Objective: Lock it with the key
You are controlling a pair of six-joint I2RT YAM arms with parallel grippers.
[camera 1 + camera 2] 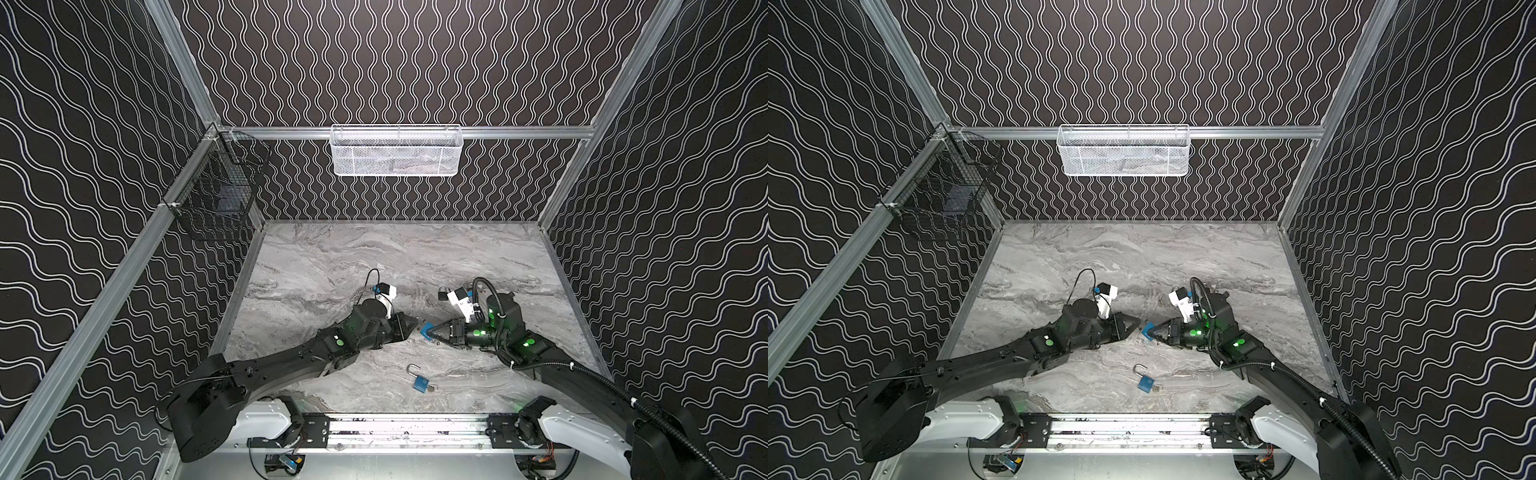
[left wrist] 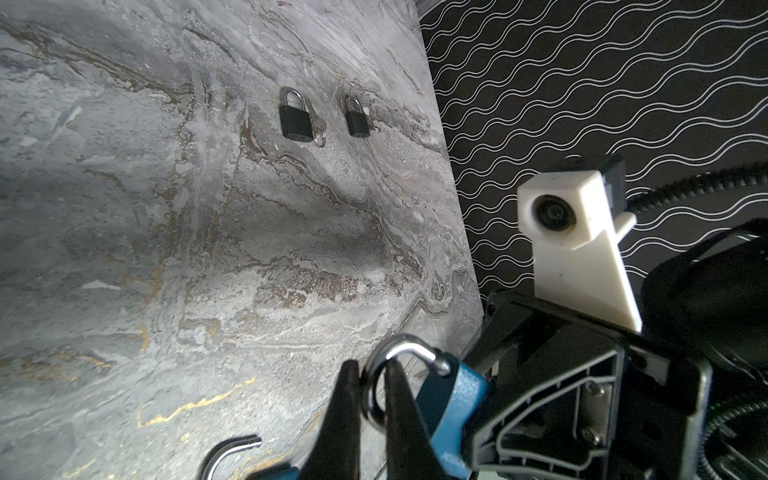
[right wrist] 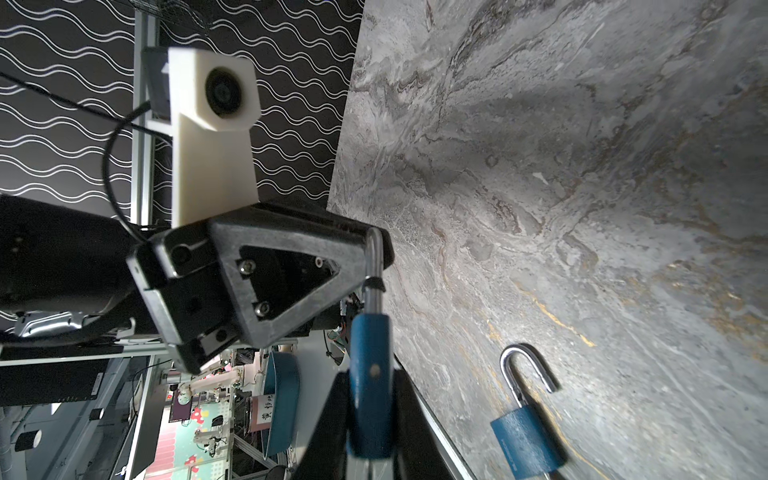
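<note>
Only wrist views show the left tool (image 2: pixel 371 368) pinching the padlock's (image 2: pixel 453 395) shackle (image 2: pixel 409 347).

Blue padlock (image 1: pixel 424 331) raised, open; second padlock (image 1: pixel 419 382) flat, open, key (image 1: pixel 433 388) at base

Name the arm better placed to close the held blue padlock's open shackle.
Left, likely: the left gripper is shut on the open silver shackle of the blue metal padlock, so it could push it home; the right gripper only clamps the body.
</note>
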